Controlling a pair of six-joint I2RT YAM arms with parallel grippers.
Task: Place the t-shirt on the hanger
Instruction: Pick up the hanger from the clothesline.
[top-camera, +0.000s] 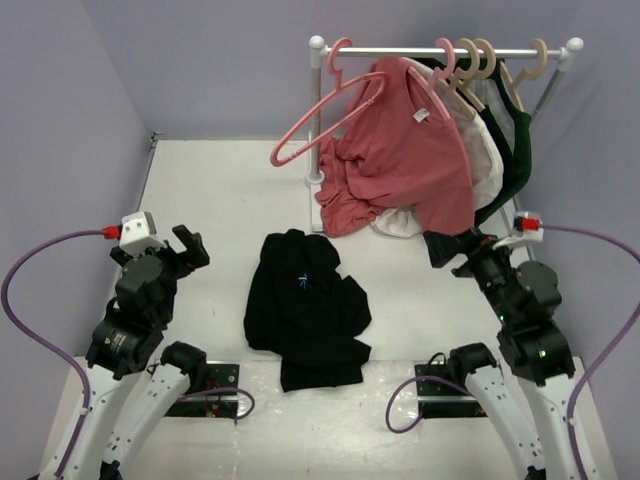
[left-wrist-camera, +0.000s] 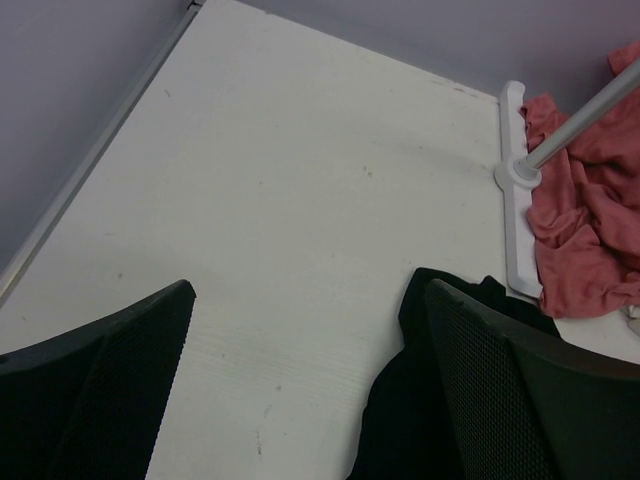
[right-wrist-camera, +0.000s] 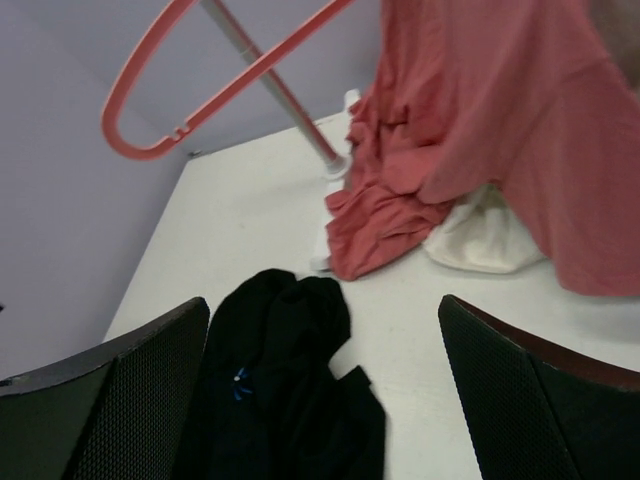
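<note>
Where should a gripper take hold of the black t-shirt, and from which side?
Likely the bunched far edge of the t-shirt by its light-blue mark, coming from above: it lies crumpled on the table, so only raised folds offer a pinch.

Salmon-red shirt (top-camera: 405, 150) and dark green garment (top-camera: 522, 150) hang from a rack (top-camera: 400, 50).

There's the left arm (top-camera: 128, 330), folded up high over its base with the wrist cocked inward. The left end effector (top-camera: 190, 248) hangs in the air, fingers (left-wrist-camera: 110, 380) spread wide and gripping nothing. Across from it the right arm (top-camera: 530, 330) mirrors the pose, elbow bent, and the right end effector (top-camera: 450, 247) points in toward the middle with its dark meshed fingers (right-wrist-camera: 520, 400) parted wide and just as empty.
</note>
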